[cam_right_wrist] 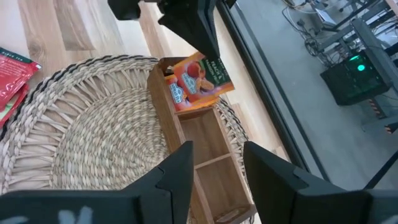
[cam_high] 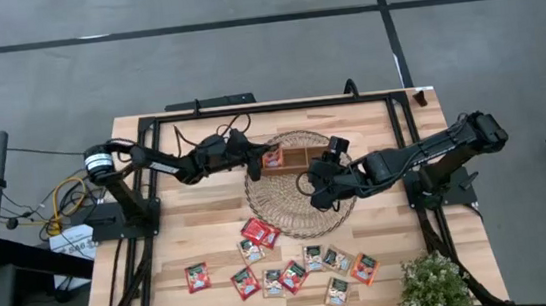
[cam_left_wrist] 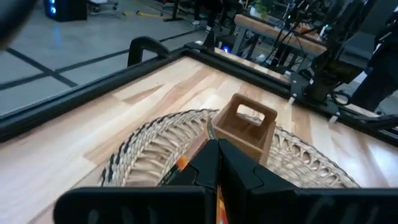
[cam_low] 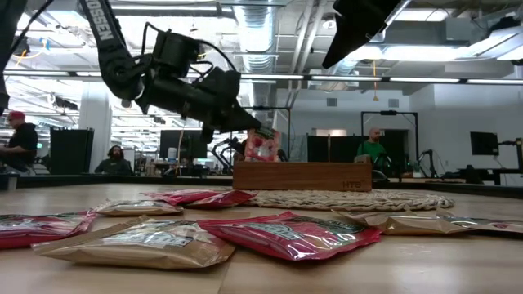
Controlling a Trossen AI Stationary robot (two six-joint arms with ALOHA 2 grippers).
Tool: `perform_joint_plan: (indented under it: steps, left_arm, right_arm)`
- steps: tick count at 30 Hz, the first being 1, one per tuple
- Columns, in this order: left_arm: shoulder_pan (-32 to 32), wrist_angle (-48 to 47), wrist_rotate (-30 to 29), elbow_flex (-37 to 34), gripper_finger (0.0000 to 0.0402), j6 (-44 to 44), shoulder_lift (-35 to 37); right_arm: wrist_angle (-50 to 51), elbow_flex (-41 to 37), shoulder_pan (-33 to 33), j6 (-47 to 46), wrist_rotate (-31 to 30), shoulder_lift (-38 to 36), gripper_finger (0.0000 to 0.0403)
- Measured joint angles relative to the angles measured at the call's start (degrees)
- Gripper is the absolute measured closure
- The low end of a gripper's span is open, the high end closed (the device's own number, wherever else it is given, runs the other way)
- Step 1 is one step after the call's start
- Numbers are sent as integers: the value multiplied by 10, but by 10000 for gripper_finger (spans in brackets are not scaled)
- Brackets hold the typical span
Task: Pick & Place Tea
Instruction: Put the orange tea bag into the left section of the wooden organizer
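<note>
Your left end effector [cam_right_wrist: 198, 32] pinches orange sachet [cam_right_wrist: 198, 81] by top edge, hanging it over tray's [cam_right_wrist: 205, 146] end compartment, ready to drop in. Right end effector [cam_right_wrist: 214, 165] empty, parted, waiting above tray's middle. Other sachets [cam_high: 289, 267] lie on bench [cam_high: 188, 211] beyond mat [cam_right_wrist: 93, 124].

Tray [cam_right_wrist: 205, 149] far end in view; sachet [cam_left_wrist: 181, 163] mostly hidden behind claw.
</note>
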State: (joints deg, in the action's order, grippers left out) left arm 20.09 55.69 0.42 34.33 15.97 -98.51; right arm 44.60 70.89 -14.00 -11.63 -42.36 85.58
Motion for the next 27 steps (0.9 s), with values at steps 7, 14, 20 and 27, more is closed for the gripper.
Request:
perform_joint_plan:
  steps: [7,14,20,27]
  left_arm:
    - [2,10,0,0,401,7,-24]
    - [2,-19,-22,0,401,17,-24]
    - [2,-26,-26,0,401,15,-24]
    - [2,-25,-34,0,401,-2,-24]
  right_arm:
    - [0,0,0,0,2,0,275]
    - [0,0,0,0,3,0,275]
    - [0,0,0,0,4,0,275]
    - [0,0,0,0,4,0,275]
